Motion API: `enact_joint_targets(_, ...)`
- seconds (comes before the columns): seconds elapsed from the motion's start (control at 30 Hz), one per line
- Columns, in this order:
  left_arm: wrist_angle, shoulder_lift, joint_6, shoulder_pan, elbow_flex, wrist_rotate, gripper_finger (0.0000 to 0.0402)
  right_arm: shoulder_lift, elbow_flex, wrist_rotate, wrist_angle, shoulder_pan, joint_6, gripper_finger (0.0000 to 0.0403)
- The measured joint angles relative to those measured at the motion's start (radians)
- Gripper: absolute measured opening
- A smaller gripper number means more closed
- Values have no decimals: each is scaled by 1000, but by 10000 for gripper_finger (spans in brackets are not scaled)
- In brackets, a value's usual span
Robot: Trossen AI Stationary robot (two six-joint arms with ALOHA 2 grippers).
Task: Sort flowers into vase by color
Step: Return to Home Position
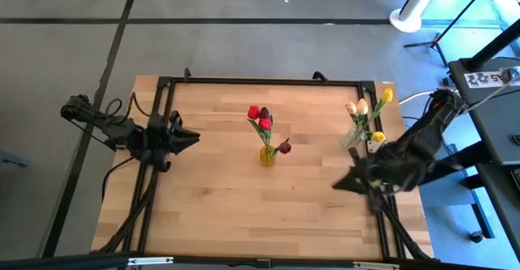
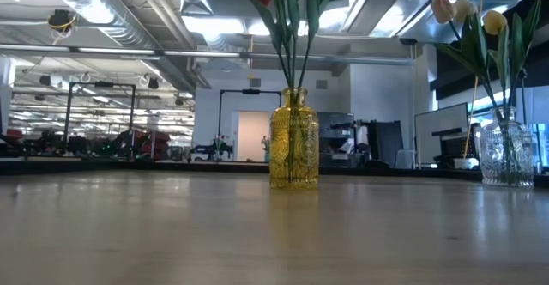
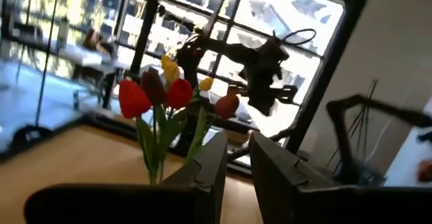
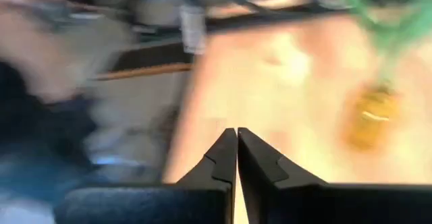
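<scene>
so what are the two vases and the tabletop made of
Yellow vase: tinted glass, probably; see-through, glossy, embossed pattern. Clear vase: colourless pressed glass or maybe plastic; ribbed, stems visible through it. Tabletop: light wood strips, matt, grain lines showing.

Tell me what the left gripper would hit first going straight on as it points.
Probably the red tulips in the yellow vase mid-table: the left gripper points across at them, nothing showing between. Its height is unclear, so it might strike stems or vase.
</scene>
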Motion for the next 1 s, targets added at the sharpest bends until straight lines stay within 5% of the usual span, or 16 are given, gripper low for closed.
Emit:
enact_joint_targets(0.13,-25,0,67,-3,0,3,62,60,-3,108,-24,-2,89,8)
enact_joint_targets(0.27,-68,0,34,-2,0,2,62,58,-2,-96,3,0,41,3)
enact_joint_targets(0.4,-66,0,57,-2,0,-1,62,-45,-66,-148,-4,-29,1,9)
enact_joint_targets(0.73,-57,0,271,-2,0,-43,62,-454,-601,-465,550,-230,-125,25)
enact_joint_targets(1.0,-90,-50,350,1,-2,-74,62,-643,-877,-567,829,-365,-235,25)
